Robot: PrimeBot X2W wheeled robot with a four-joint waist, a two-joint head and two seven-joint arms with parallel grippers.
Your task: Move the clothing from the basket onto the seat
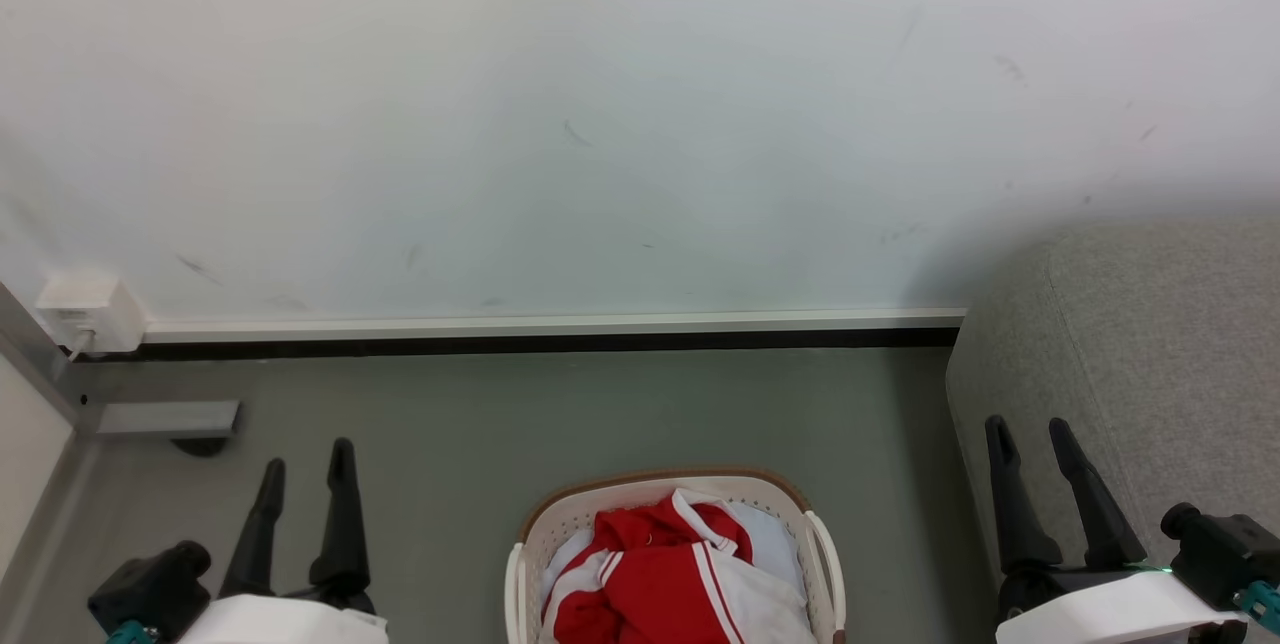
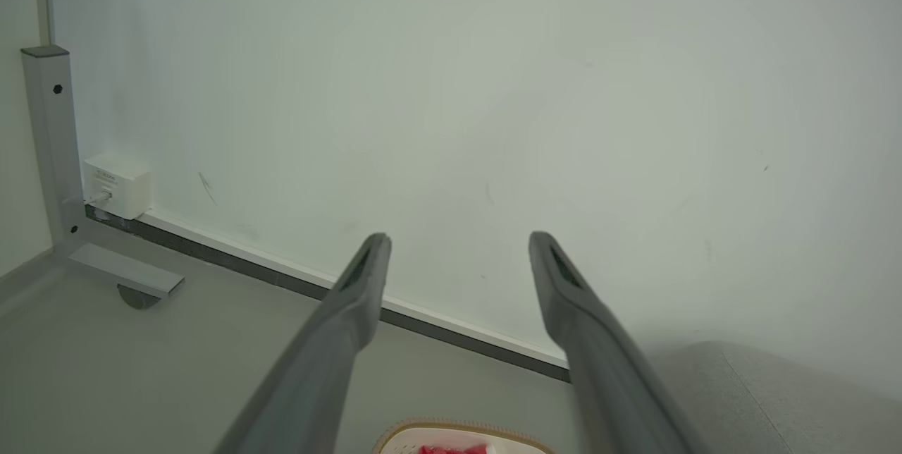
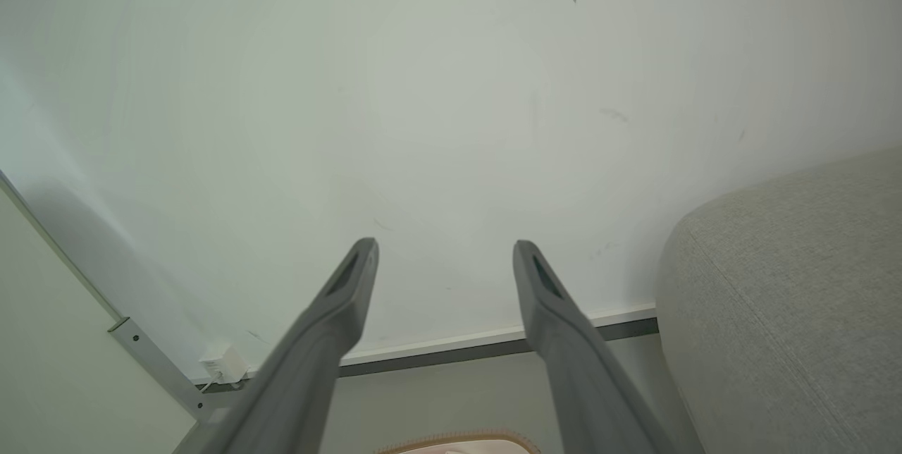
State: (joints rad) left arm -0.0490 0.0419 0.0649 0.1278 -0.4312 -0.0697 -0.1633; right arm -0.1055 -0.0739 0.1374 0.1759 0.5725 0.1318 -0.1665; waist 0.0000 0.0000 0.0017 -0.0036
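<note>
In the head view you find the basket at 6 o'clock, standing on the grey floor, with its near part cut by the picture edge. The clothing lies inside it as a crumpled red heap with white stripes and a white collar. Toward 1 o'clock inside the basket, a pale cloth shows against the perforated wall of the basket. The seat is at 4 o'clock, apart from the basket, with bare floor between them.

Your left gripper is at 7 o'clock, to the left of the basket and not touching it. Its two fingers point up the picture and are parted, with nothing between them. Your right gripper is at 4 o'clock, in front of the rounded side of the seat. Its fingers are parted too and hold nothing. If it touches the seat, you cannot tell from here.

Both wrist views show a wide gap between the fingers. In the left wrist view the basket rim and a little red fabric appear at 6 o'clock and the seat at 4 o'clock. In the right wrist view the seat is at 3 o'clock.

Behind everything stands the white wall with a skirting board. A white box is at 9 o'clock, and a metal foot just below it.
</note>
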